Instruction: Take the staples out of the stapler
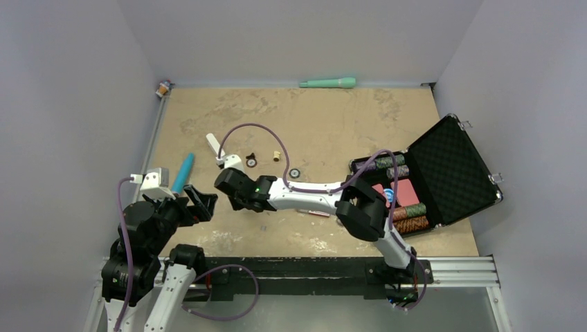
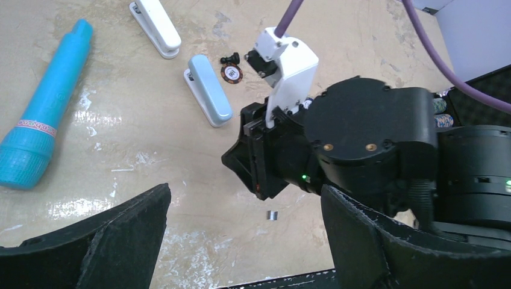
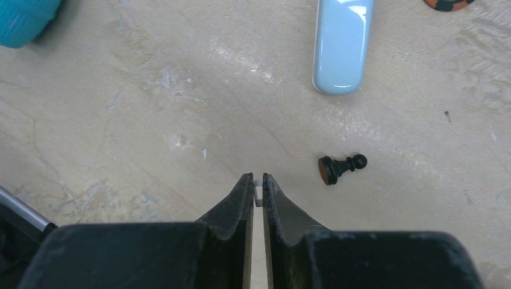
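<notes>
Two closed staplers lie on the tan table, a white one (image 2: 155, 27) and a pale blue one (image 2: 208, 90), to the back left. My right gripper (image 3: 257, 182) hangs above the table, shut on the staples (image 3: 258, 194), a tiny silvery piece pinched at its fingertips. From the left wrist view the right gripper (image 2: 259, 183) shows as a black block. A second short silvery strip of staples (image 2: 273, 215) lies loose on the table just below it. My left gripper (image 2: 241, 241) stands wide open and empty, facing the right one across this loose strip.
A teal cylinder (image 1: 183, 173) lies left of the staplers. A black pawn (image 3: 342, 167) and a poker chip (image 2: 232, 73) sit near the blue stapler. An open black case (image 1: 443, 169) with chips stands right. A green tube (image 1: 329, 83) lies at the back edge.
</notes>
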`<state>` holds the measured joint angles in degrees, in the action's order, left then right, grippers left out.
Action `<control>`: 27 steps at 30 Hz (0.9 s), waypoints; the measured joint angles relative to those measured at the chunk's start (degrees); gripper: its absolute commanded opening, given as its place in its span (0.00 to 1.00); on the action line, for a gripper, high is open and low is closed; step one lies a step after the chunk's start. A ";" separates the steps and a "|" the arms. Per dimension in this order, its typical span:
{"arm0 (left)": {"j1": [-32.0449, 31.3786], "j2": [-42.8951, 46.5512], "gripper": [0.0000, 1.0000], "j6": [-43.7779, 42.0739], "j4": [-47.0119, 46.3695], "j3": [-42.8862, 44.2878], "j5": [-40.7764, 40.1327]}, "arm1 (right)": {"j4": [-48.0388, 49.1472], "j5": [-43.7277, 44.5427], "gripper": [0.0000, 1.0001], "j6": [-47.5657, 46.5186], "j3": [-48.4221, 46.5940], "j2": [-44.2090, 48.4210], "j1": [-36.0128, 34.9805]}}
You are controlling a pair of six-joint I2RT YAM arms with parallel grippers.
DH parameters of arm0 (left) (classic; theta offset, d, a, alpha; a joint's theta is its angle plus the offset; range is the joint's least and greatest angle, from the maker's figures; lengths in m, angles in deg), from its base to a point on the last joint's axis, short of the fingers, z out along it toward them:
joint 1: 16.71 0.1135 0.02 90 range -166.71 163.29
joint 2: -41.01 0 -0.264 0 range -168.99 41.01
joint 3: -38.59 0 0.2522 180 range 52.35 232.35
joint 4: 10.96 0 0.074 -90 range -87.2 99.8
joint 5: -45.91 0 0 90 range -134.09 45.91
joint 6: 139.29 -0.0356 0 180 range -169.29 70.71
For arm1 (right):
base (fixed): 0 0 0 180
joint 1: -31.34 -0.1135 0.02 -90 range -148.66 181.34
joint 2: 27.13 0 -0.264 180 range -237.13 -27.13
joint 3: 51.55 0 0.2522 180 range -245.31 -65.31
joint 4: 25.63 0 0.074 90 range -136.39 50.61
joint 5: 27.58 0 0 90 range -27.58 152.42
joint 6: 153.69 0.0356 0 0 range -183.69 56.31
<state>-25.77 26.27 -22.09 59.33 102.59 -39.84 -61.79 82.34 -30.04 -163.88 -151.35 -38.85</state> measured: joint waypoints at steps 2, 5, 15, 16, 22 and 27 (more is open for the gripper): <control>0.00 0.00 0.97 0.00 0.00 0.00 0.02 | 0.02 0.11 0.10 0.22 0.85 1.68 -0.04; 0.00 0.00 0.97 0.00 0.00 0.00 0.00 | 0.09 0.26 0.10 0.74 2.62 4.02 -0.22; 0.00 0.00 0.97 0.00 0.00 0.00 0.00 | -0.79 3.04 0.10 4.72 15.74 13.57 -0.31; 0.00 0.00 0.97 0.00 0.00 0.00 0.00 | -0.87 3.28 0.10 5.09 16.87 14.47 -0.31; 0.00 0.00 0.97 0.00 0.00 0.00 0.00 | -1.95 5.33 0.12 8.35 25.57 20.81 -0.31; 0.00 0.00 0.98 0.00 -0.02 0.00 0.00 | -3.63 7.58 0.13 10.51 30.88 23.34 -0.28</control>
<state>-25.77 26.27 -22.09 59.31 102.59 -39.84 -65.41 89.93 -19.53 -132.99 -128.01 -39.14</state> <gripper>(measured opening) 0.976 0.124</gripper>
